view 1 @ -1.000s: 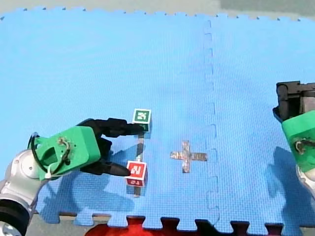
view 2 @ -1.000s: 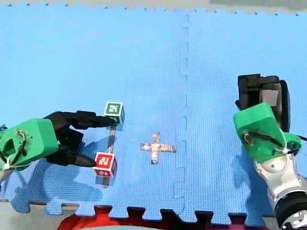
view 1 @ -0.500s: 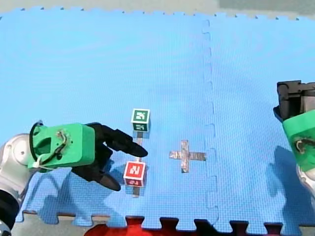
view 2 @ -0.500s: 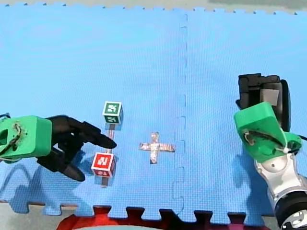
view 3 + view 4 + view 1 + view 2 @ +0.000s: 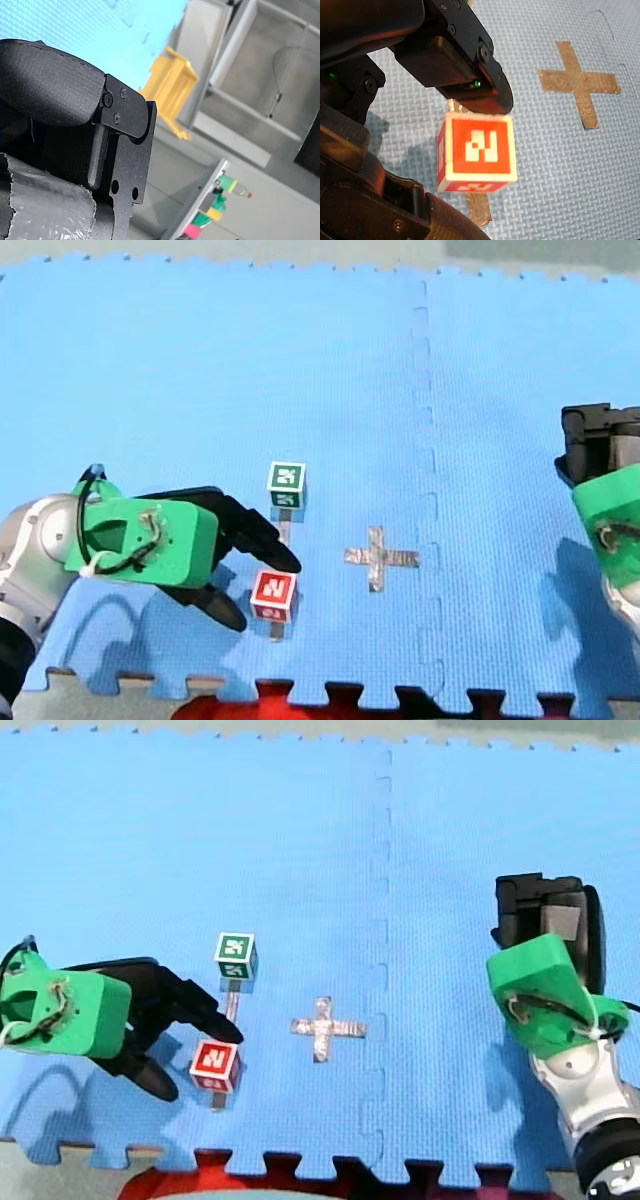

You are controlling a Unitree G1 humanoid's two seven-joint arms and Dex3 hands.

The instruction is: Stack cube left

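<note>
A red cube (image 5: pixel 273 596) sits on the blue mat (image 5: pixel 320 390) near its front edge, partly over a strip of tape. A green cube (image 5: pixel 287 485) stands a little farther back on the same strip. My left hand (image 5: pixel 258 592) reaches in from the left and brackets the red cube. One fingertip (image 5: pixel 286 562) is at the cube's far right corner, while the thumb (image 5: pixel 228 614) stays a short gap off its near left side. The second wrist view shows the red cube (image 5: pixel 476 150) up close, under that finger (image 5: pixel 470 85). My right hand (image 5: pixel 545 915) is at the right side of the mat, holding nothing.
A silver tape cross (image 5: pixel 378 558) lies on the mat right of the cubes. The mat's toothed front edge (image 5: pixel 330 698) runs just below the red cube, with a red object (image 5: pixel 260 710) beyond it. A seam (image 5: pixel 428 440) divides the mat.
My left hand drew back from the green cube and came down to the red cube, its fingers now on either side of it. The right hand stayed still.
</note>
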